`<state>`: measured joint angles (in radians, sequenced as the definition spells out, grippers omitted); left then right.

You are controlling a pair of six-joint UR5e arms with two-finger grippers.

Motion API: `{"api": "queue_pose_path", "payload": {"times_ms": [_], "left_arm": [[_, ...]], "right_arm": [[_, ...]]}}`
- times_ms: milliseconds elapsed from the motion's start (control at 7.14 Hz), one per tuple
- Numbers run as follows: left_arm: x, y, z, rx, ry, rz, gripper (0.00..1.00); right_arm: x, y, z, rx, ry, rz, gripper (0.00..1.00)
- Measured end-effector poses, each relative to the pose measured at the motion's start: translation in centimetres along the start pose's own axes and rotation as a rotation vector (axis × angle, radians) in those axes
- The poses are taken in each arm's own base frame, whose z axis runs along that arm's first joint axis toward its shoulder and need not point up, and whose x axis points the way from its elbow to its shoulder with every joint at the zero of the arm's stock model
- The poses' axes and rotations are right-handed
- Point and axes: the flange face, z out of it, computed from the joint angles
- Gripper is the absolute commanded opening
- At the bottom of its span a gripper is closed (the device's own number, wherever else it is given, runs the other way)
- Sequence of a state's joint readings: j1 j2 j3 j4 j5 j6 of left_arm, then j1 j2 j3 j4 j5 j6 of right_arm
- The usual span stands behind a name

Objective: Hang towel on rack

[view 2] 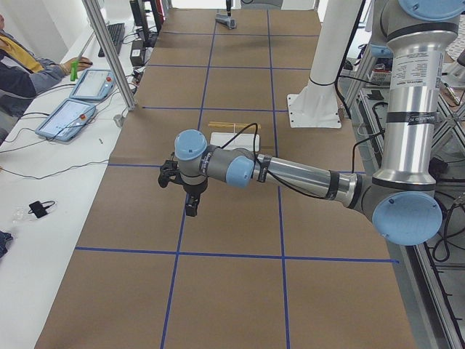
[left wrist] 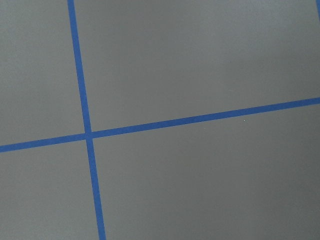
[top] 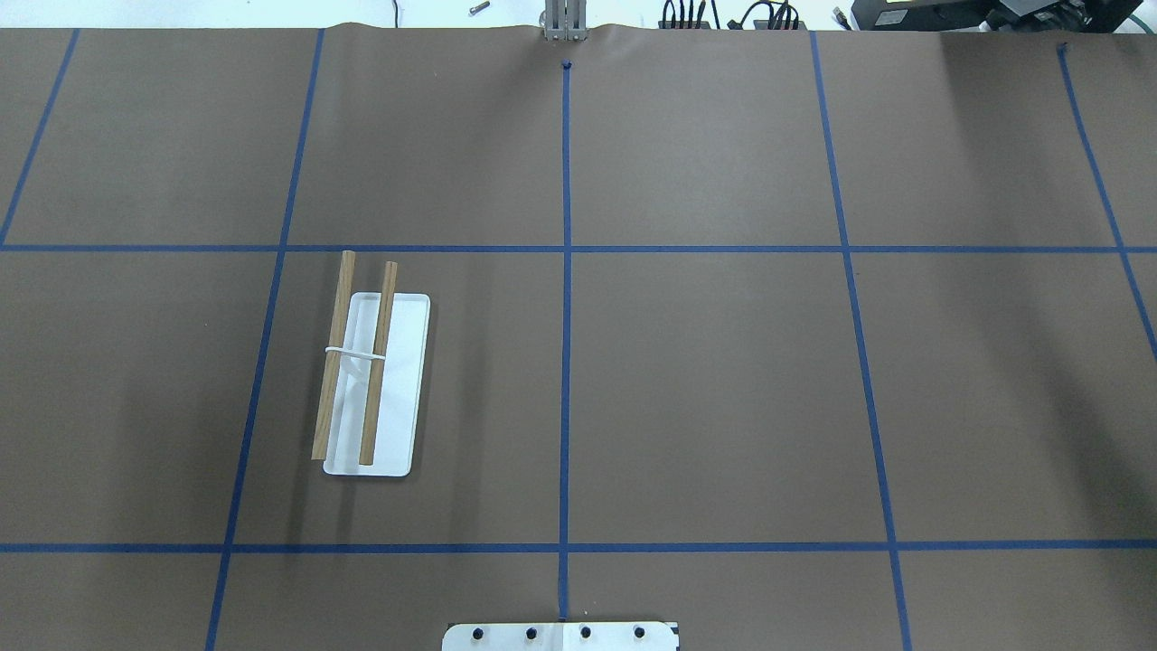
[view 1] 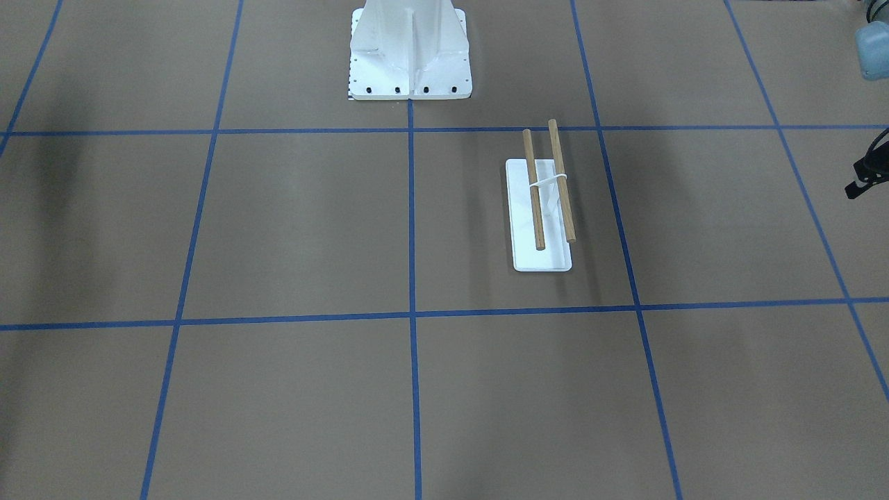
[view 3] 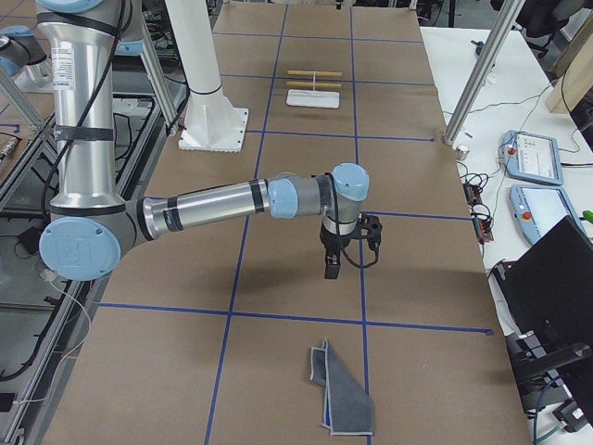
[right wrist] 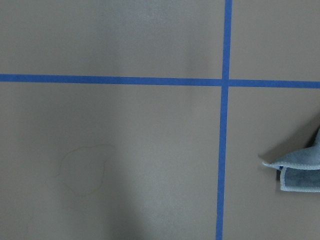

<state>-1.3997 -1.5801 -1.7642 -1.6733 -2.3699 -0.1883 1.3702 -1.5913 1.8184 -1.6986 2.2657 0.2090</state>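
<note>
I hold right gripper (view 3: 332,269) above the table beside folded dark grey fuzzy towel (view 3: 345,399) and pinch nothing. Finger gap, left gripper (view 2: 191,209) too: wide open.

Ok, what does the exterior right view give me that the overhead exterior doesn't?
Only exterior right: the towel, lying partly folded on the table at its near end, and the right arm with its gripper pointing down above the table. Only overhead: nothing of the task, just black cables past the table's far edge. Both: the rack, with two wooden sticks on it, and the white pedestal.
</note>
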Motion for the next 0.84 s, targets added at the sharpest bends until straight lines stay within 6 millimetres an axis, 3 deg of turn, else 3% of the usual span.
{"api": "queue_pose_path", "payload": {"times_ms": [840], "left_arm": [[0.4, -0.1, -0.3, 0.010, 0.002, 0.011, 0.98]], "right_arm": [[-1.1, 0.5, -0.9, 0.015, -0.051, -0.018, 1.00]]}}
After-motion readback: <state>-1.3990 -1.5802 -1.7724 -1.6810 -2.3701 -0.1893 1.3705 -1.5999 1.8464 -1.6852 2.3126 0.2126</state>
